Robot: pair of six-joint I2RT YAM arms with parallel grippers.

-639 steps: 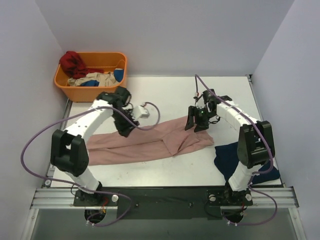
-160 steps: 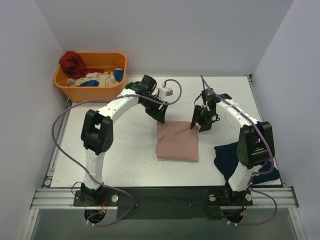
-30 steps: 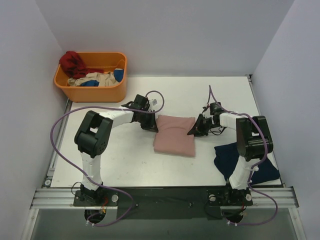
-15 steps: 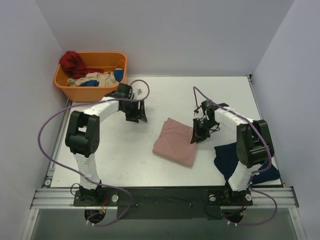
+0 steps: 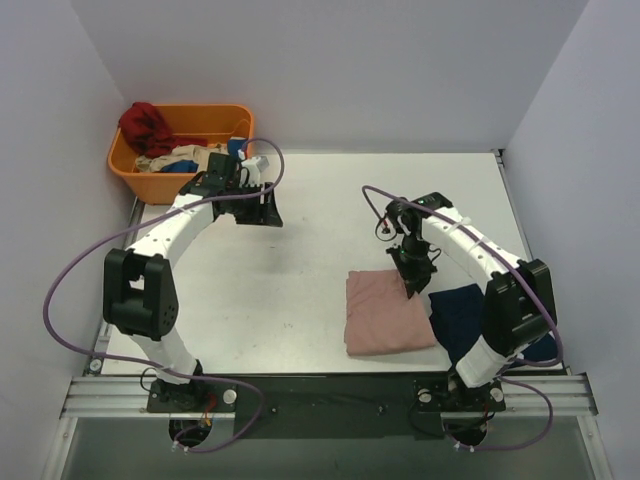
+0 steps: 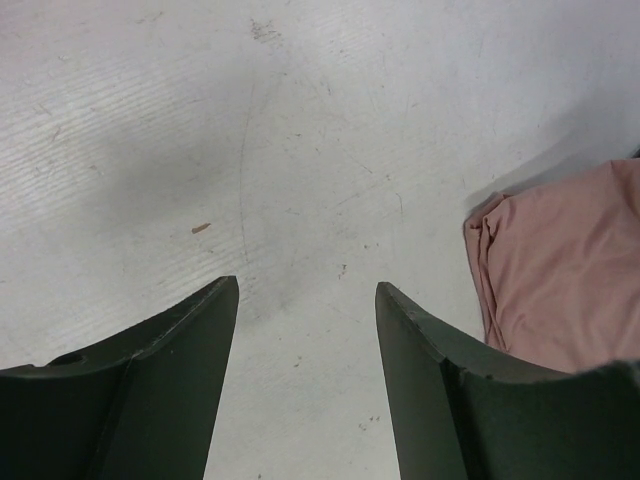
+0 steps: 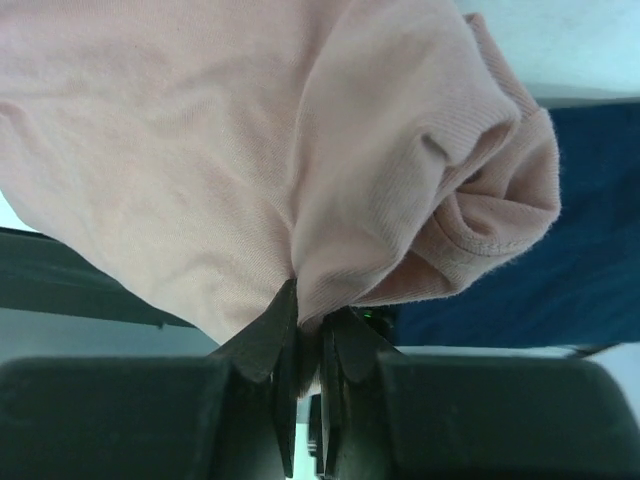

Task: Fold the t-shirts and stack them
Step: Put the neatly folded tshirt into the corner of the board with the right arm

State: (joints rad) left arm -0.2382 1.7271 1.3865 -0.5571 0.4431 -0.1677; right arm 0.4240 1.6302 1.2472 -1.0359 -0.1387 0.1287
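The folded dusty-pink t-shirt [image 5: 385,312] lies near the table's front right, its right edge against the dark navy t-shirt [image 5: 460,312]. My right gripper [image 5: 415,287] is shut on the pink shirt's far right corner; in the right wrist view the pink cloth [image 7: 300,150] is pinched between the closed fingers [image 7: 270,340], with the navy shirt [image 7: 560,290] beside it. My left gripper [image 5: 265,215] is open and empty over bare table at the far left, near the basket. In the left wrist view its fingers [image 6: 180,370] stand apart and the pink shirt [image 6: 560,280] shows at the right edge.
An orange basket [image 5: 150,180] holding red, beige and blue clothes stands at the back left corner. Purple cables loop from both arms. Grey walls close in the table on three sides. The metal rail [image 5: 320,395] with the arm bases runs along the near edge.
My right gripper has dragged the folded pink shirt toward the front right, up against the navy shirt. My left gripper has let go and pulled back to the far left by the basket.
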